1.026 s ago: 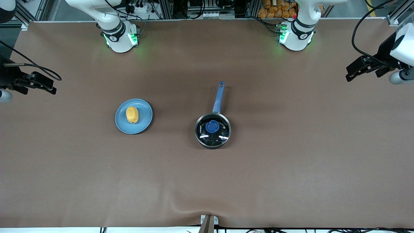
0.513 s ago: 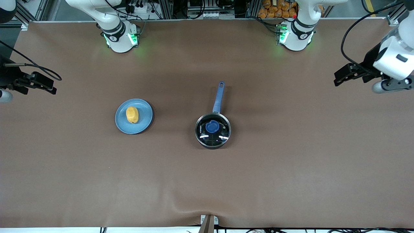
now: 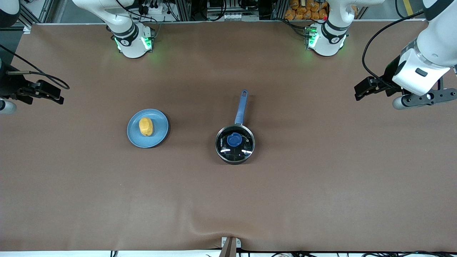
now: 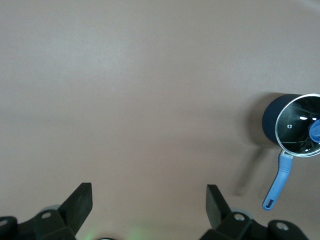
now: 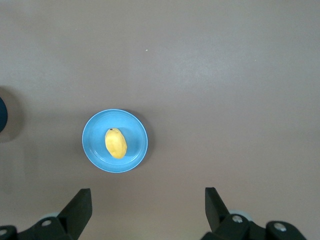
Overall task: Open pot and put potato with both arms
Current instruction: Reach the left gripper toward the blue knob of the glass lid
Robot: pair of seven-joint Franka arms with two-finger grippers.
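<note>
The black pot [image 3: 235, 143] stands mid-table with its glass lid and blue knob [image 3: 234, 139] on; its blue handle [image 3: 241, 107] points toward the robots' bases. It also shows in the left wrist view [image 4: 295, 125]. The yellow potato [image 3: 145, 126] lies on a light-blue plate [image 3: 159, 134] toward the right arm's end, also in the right wrist view [image 5: 115, 143]. My left gripper [image 3: 360, 92] is open and empty, high over bare table at the left arm's end [image 4: 149, 202]. My right gripper [image 3: 53, 96] is open and empty, over the table's edge at the right arm's end [image 5: 148, 205].
The table is covered by a brown mat [image 3: 228, 200] with a wrinkle at its edge nearest the front camera. A small metal bracket [image 3: 230, 244] sits at that edge. Both arm bases [image 3: 134, 39] stand along the edge farthest from that camera.
My left gripper has moved inward from the table's end toward the pot. My right gripper has barely shifted. Pot, lid, potato and plate have not moved.
</note>
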